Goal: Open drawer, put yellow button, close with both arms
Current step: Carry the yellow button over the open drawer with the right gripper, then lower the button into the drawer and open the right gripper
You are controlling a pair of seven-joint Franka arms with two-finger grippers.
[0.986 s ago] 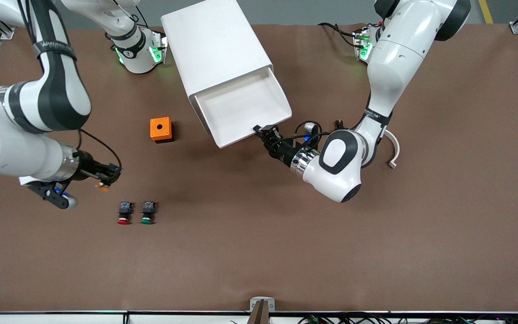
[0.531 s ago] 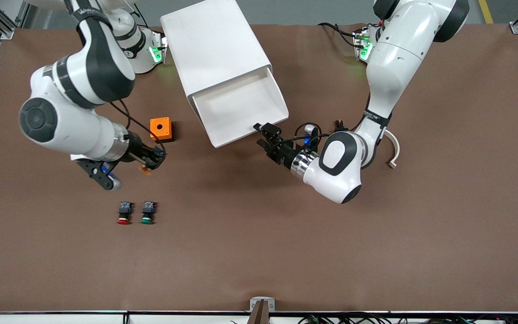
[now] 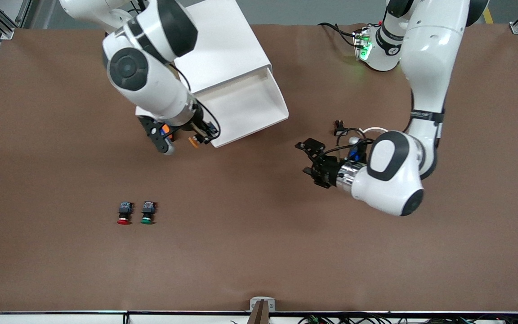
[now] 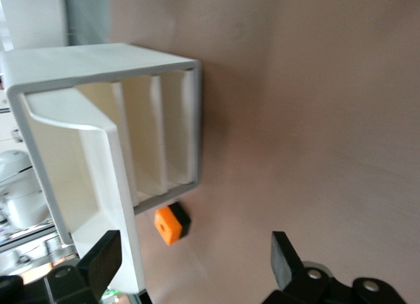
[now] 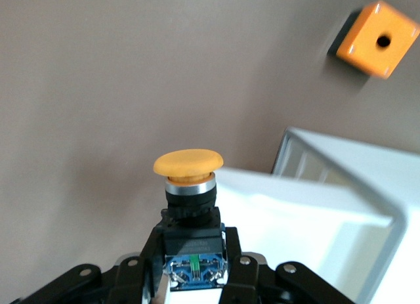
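Note:
The drawer (image 3: pixel 241 108) stands pulled out of the top of the white cabinet (image 3: pixel 214 40); its tray is bare inside. My right gripper (image 3: pixel 203 134) is shut on the yellow button (image 3: pixel 193 142) and holds it in the air just off the drawer's front corner, at the right arm's end. In the right wrist view the gripper (image 5: pixel 195 251) clamps the button's (image 5: pixel 188 165) black body, cap pointing away, with the drawer's rim (image 5: pixel 315 218) beside it. My left gripper (image 3: pixel 309 158) is open over bare table, apart from the drawer. Nothing lies between its fingers (image 4: pixel 98 261); the drawer (image 4: pixel 108 159) shows farther off.
An orange cube (image 5: pixel 378 39) with a hole sits by the cabinet, mostly hidden under the right arm in the front view. A red button (image 3: pixel 123 213) and a green button (image 3: pixel 148 213) stand side by side nearer the front camera.
The right arm has carried the yellow button from near the red and green buttons up to the drawer's corner. The left gripper opened, let go of the drawer's front edge and drew back.

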